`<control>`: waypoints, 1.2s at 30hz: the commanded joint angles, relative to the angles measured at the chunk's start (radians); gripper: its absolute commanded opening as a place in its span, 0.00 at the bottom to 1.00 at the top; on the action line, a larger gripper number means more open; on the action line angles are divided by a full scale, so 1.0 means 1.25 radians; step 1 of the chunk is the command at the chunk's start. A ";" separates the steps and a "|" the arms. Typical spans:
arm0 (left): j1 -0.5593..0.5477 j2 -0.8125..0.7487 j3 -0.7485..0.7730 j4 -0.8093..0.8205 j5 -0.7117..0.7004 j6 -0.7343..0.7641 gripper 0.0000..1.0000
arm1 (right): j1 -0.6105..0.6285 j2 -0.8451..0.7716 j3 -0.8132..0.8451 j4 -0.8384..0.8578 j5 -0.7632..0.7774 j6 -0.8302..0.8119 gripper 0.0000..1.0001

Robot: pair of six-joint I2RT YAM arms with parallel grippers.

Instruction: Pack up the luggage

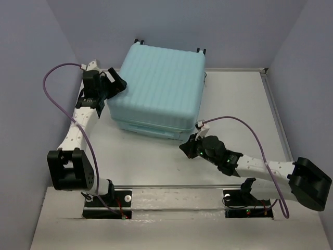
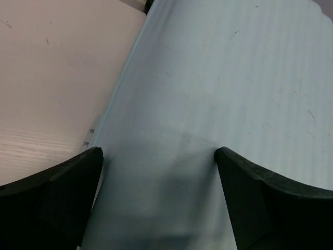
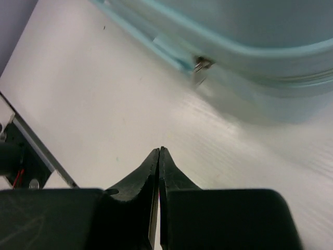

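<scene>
The luggage [image 1: 158,88] is a pale mint-blue ribbed hard-shell suitcase lying closed and flat at the table's far middle. My left gripper [image 1: 115,83] is open at its left edge, fingers [image 2: 250,192] spread just over the shell [image 2: 223,78]. My right gripper [image 1: 186,147] is shut and empty, just off the suitcase's near right corner. The right wrist view shows the suitcase's side seam and a small metal zipper pull [image 3: 200,66] ahead of my shut fingertips [image 3: 160,152].
Black wheels [image 1: 201,51] stick out at the suitcase's far edge. Grey walls close in the white table [image 1: 234,99] on the left, back and right. A metal rail [image 1: 177,186] runs along the near edge by the arm bases.
</scene>
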 commanded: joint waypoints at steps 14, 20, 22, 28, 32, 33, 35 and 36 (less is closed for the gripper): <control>-0.158 -0.182 -0.201 0.064 0.033 -0.050 0.98 | 0.145 0.224 0.204 -0.102 0.161 0.004 0.19; -0.160 -0.209 -0.217 0.064 0.028 -0.041 0.98 | 0.009 0.001 0.047 -0.294 0.201 0.039 0.60; -0.164 -0.212 -0.229 0.067 0.032 -0.040 0.98 | -0.030 -0.061 0.033 -0.349 0.223 0.035 0.63; -0.181 -0.214 -0.235 0.066 0.033 -0.029 0.98 | -0.154 -0.071 0.055 -0.283 0.200 -0.085 0.61; -0.190 -0.218 -0.235 0.058 0.028 -0.014 0.98 | -0.175 -0.045 0.069 -0.191 0.157 -0.161 0.60; -0.191 -0.218 -0.235 0.058 0.029 -0.013 0.98 | -0.175 -0.040 0.071 -0.181 0.154 -0.165 0.59; -0.195 -0.218 -0.237 0.059 0.030 -0.010 0.98 | -0.183 -0.033 0.059 -0.111 0.141 -0.196 0.58; -0.197 -0.217 -0.237 0.059 0.029 -0.009 0.98 | -0.183 -0.029 0.059 -0.083 0.147 -0.205 0.56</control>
